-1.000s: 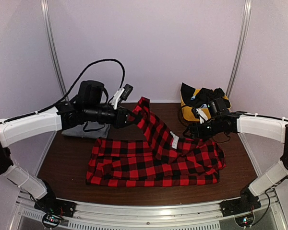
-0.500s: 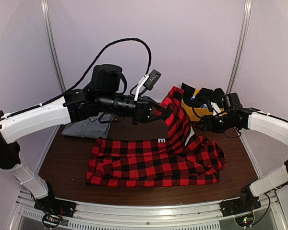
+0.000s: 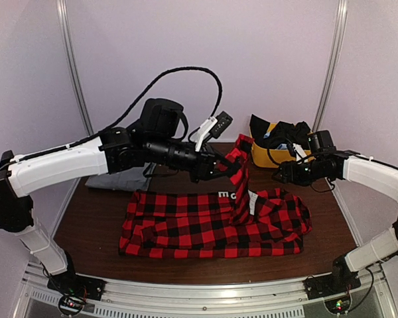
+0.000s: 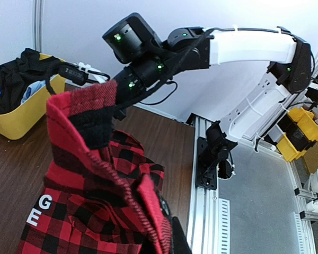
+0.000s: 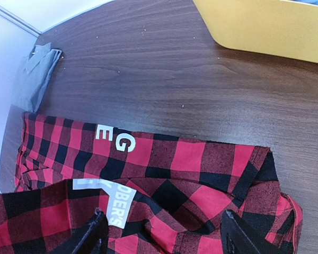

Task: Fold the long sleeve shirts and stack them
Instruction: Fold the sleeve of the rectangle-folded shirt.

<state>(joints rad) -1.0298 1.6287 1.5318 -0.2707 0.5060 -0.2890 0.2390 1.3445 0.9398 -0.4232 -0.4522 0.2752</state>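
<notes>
The red-and-black flannel shirt (image 3: pixel 205 228) was found spread on the table (image 3: pixel 86 225), one part lifted and pinched in the closed left gripper (image 3: pixel 231 161). The right gripper (image 3: pixel 279 176) was held wide apart, empty, above the shirt's right end. A grey shirt (image 3: pixel 119 180) was noted far left.

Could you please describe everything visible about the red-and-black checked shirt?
The checked shirt is red-and-black flannel, lying mostly flat and partly folded across the brown table, its right end bunched. It bears a white neck label and white letters. The shut left gripper pinches one part and holds it raised; the open right gripper hovers above the bunched end.
</notes>
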